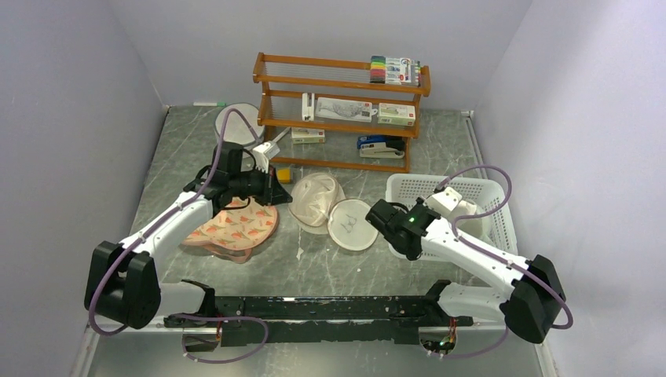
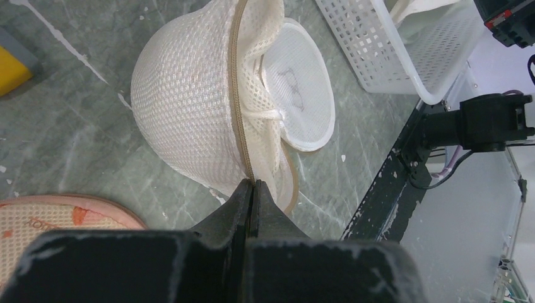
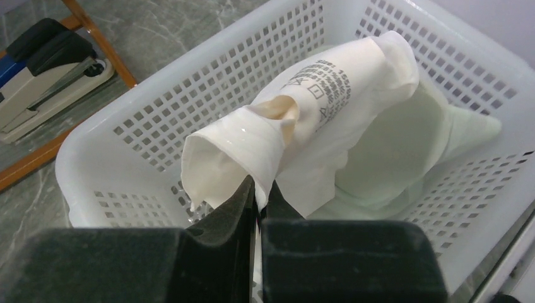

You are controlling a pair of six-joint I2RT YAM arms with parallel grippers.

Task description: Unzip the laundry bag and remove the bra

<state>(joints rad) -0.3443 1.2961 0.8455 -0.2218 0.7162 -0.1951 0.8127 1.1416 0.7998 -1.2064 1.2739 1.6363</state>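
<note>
The cream-white mesh laundry bag (image 1: 316, 200) lies open at mid-table, its domed half on its side and its flat disc (image 1: 352, 224) with a small dark mark beside it. In the left wrist view the bag (image 2: 189, 95) shows a beige zip edge. My left gripper (image 2: 251, 186) is shut at that edge, at the dome's near rim; it also shows in the top view (image 1: 281, 194). My right gripper (image 3: 258, 189) is shut on a fold of the white bra (image 3: 328, 107), which hangs over the white basket (image 3: 126, 126). The bra carries a printed label.
A peach carrot-print case (image 1: 236, 228) lies under my left arm. A wooden rack (image 1: 338, 110) with boxes and a stapler (image 3: 44, 76) stands at the back. A yellow block (image 1: 281, 174) sits by the rack. The basket (image 1: 495, 192) stands at the right.
</note>
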